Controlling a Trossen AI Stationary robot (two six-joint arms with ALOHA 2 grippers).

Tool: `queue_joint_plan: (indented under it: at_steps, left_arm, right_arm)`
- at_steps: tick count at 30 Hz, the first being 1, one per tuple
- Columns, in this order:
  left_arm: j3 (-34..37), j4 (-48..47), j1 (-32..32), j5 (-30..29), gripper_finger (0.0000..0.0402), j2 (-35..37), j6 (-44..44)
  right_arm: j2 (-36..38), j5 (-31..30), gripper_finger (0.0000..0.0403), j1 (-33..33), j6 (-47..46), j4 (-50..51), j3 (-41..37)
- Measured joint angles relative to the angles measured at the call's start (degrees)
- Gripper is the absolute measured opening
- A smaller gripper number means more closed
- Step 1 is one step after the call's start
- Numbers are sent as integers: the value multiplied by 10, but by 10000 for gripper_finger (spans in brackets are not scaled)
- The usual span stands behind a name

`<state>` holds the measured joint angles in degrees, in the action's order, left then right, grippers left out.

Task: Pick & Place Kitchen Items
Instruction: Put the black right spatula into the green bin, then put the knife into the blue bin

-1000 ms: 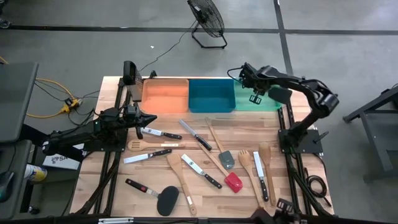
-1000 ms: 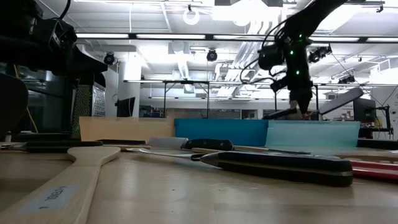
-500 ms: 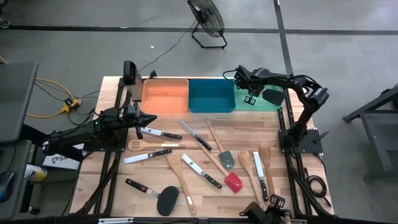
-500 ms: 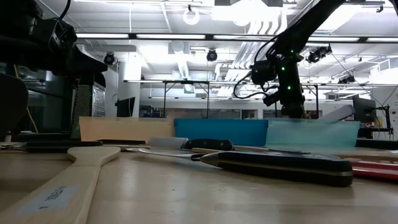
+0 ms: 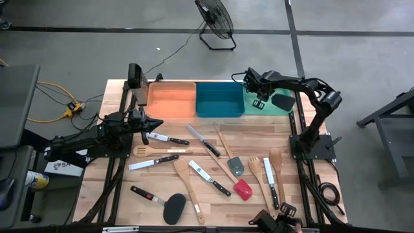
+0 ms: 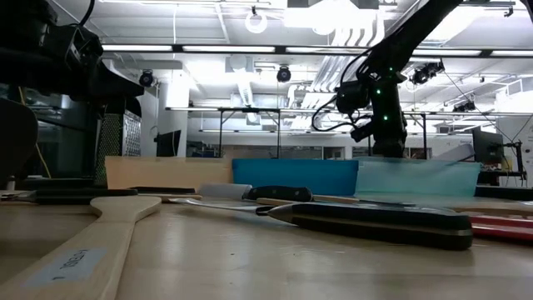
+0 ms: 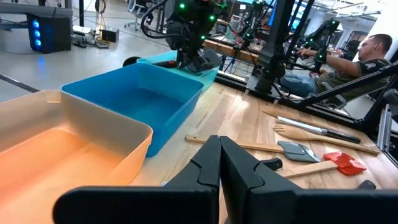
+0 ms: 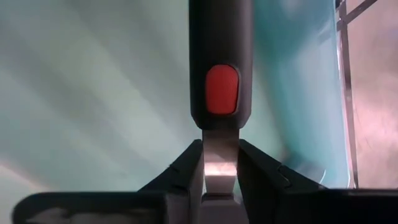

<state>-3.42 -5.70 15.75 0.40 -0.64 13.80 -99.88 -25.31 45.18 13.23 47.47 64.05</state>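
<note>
Three bins at the table's far edge: orange bin (image 5: 172,98), blue bin (image 5: 220,99), green bin (image 5: 272,103). We count roughly twelve utensils (image 5: 208,144) loose on the table. Right gripper (image 5: 259,103) over the green bin, fingers clamped on a black-headed turner (image 8: 221,62). Left gripper (image 5: 158,124) clenched empty beside a knife (image 5: 167,138)
</note>
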Motion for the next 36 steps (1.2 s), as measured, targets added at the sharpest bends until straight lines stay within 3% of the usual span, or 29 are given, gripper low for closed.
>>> queue_joint_plan:
  at_steps: [7, 11, 14, 19, 28, 36]
  left_arm:
    - [0, 0, 0, 0, 0, 0, 0]
    - [0, 0, 0, 0, 0, 0, 0]
    - [0, 0, 0, 0, 0, 0, 0]
    - [0, 0, 0, 0, 0, 0, 0]
    - [0, 0, 0, 0, 0, 0, 0]
    - [0, 0, 0, 0, 0, 0, 0]
  right_arm:
    - [0, -20, 144, -3, -4, 3, 0]
    - [10, -65, 171, -10, -38, 28, 1]
    - [26, -58, 187, -12, -72, 53, 1]
    - [70, -7, 198, -22, -154, 92, 1]
    - [165, 215, 194, -55, -361, 173, 1]
    - [222, 274, 191, -165, -497, 225, 1]
